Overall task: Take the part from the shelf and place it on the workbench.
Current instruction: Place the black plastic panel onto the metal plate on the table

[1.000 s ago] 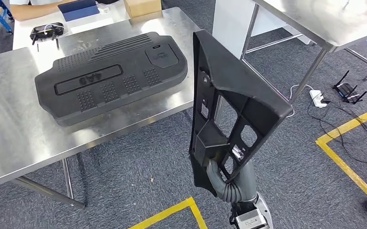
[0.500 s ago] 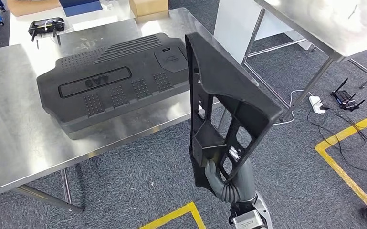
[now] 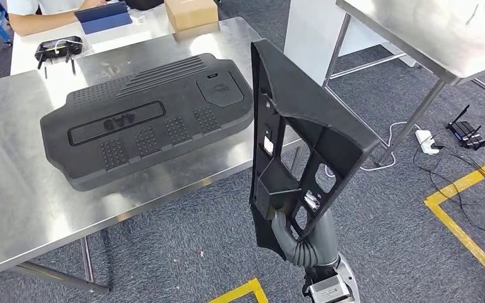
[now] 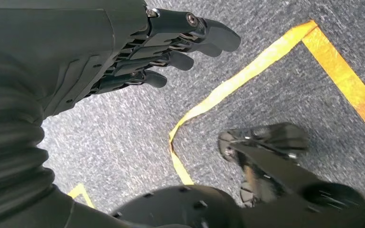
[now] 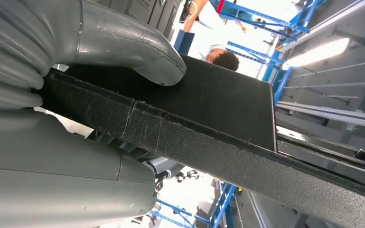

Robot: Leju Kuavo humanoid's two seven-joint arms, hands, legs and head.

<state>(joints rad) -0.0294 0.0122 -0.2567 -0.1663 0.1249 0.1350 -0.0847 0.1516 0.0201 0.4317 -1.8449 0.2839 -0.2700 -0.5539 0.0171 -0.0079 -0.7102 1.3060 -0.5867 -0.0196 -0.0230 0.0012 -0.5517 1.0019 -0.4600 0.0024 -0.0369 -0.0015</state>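
Observation:
My right hand (image 3: pixel 299 237) grips the lower end of a long black plastic frame part (image 3: pixel 303 136) with several cut-outs, holding it upright and edge-on just off the right end of the steel workbench (image 3: pixel 12 189). In the right wrist view the grey thumb (image 5: pixel 137 52) presses on the part's flat face (image 5: pixel 218 104). A large black moulded cover (image 3: pixel 148 117) lies flat on the workbench. My left hand (image 4: pixel 171 47) hangs over the carpet with its fingers apart and nothing in it.
A person sits at the far side of the bench beside a blue folder (image 3: pixel 104 16), a cardboard box (image 3: pixel 191 12) and a black controller (image 3: pixel 57 47). A second steel table (image 3: pixel 429 31) stands at right. Yellow floor tape (image 3: pixel 460 214) and cables (image 3: pixel 454 145) lie on the carpet.
The camera has shifted, so the bench sits a little differently in the picture. The part stays upright in my right hand, near the bench's right end.

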